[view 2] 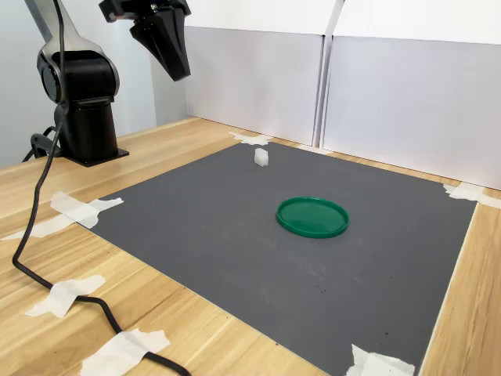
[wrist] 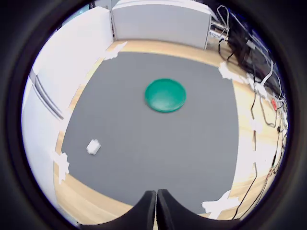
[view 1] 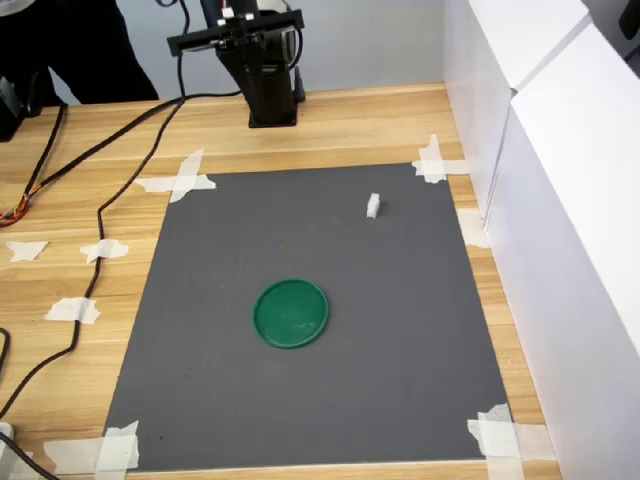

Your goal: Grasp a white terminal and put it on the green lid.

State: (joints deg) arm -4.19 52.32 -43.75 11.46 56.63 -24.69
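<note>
Now, terminal (view 1: pixel 373 206): a tiny white plastic block standing alone on the grey mat (view 1: pixel 400 380), toward the far corner near the white wall (view 1: pixel 570 250) in the first exterior view; well apart from the lid (view 1: pixel 291 313)
Lid: a flat green disc near the mat's middle; nothing on it
Hand (wrist: pixel 156 203): mine, raised high over the far edge of the tabletop (view 2: pixel 211 337), far from both; fingers pressed together in the wrist view, gripping nothing
Handling: I judge the terminal very light, stiff and smooth; easy to tip or flick away; not fragile
Grip: I would part the fingers first, come straight down, and pinch its two long flat sides low on the body; its stepped shape I cannot make out clearly
</note>
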